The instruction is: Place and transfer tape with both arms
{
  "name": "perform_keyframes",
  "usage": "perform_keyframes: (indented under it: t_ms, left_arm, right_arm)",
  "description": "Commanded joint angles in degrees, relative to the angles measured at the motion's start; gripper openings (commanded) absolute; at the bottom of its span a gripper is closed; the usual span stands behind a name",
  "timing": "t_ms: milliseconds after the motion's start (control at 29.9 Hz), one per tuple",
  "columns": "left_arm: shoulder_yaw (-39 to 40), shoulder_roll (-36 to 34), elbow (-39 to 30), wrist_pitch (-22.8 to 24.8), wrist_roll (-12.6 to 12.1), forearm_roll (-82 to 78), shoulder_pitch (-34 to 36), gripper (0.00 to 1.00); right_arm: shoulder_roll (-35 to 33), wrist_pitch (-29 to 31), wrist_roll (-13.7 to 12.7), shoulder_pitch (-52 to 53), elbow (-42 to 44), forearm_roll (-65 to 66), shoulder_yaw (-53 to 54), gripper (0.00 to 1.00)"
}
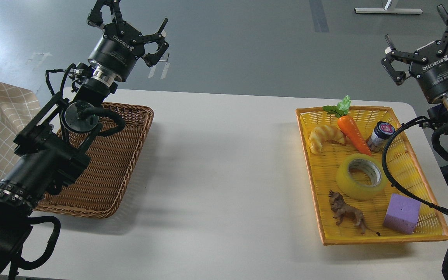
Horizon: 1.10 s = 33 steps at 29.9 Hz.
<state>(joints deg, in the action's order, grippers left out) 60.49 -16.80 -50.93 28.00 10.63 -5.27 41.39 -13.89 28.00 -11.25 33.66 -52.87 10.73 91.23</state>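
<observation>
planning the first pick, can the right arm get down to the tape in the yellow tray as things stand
Probably yes. The right hand is open and raised beside the yellow tray, and the tape lies flat with nothing on top. The toy lion, purple cube and carrot crowd it.

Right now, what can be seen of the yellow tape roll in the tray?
The wide roll of translucent yellow tape lies flat, hole upward, showing a grey-white inner core. It sits mid-tray in the yellow woven tray, between the orange toy carrot and the brown toy lion. A black cable crosses beside it. Neither pincer touches it.
</observation>
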Motion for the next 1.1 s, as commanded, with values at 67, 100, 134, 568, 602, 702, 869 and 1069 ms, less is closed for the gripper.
perform_keyframes:
  t_ms: [67,100,134,568,602,702,869,1069]
  left_arm:
    - [0.1,0.8,0.0,0.0,0.0,0.0,-0.1,0.98]
    - [0.1,0.9,0.0,0.0,0.0,0.0,-0.2,0.98]
    - [0.1,1.0,0.0,0.0,0.0,0.0,-0.2,0.98]
    - [0.1,1.2,-0.1,0.0,0.0,0.0,-0.2,0.98]
    - [0.1,1.1,-0.1,0.0,0.0,0.0,-0.2,0.98]
    - [0.1,1.1,-0.2,0.0,0.0,0.0,-0.2,0.98]
    - [0.1,1.2,-0.2,0.0,0.0,0.0,-0.3,0.98]
    - [0.1,1.3,-0.2,0.0,0.0,0.0,-0.3,0.98]
  right_arm:
    - [-0.3,0.0,0.0,0.0,0.0,0.0,0.0,1.00]
    - [-0.3,0.0,0.0,0.0,0.0,0.0,0.0,1.00]
    - [-0.3,0.0,0.0,0.0,0.0,0.0,0.1,1.00]
    - [-0.2,0.0,0.0,0.0,0.0,0.0,0.0,1.00]
    - [-0.2,0.0,0.0,0.0,0.0,0.0,0.0,1.00]
    - [-0.1,0.0,0.0,0.0,0.0,0.0,-0.1,1.00]
    - [-0.2,0.0,0.0,0.0,0.0,0.0,-0.1,1.00]
    - [-0.3,0.0,-0.1,0.0,-0.1,0.0,0.0,1.00]
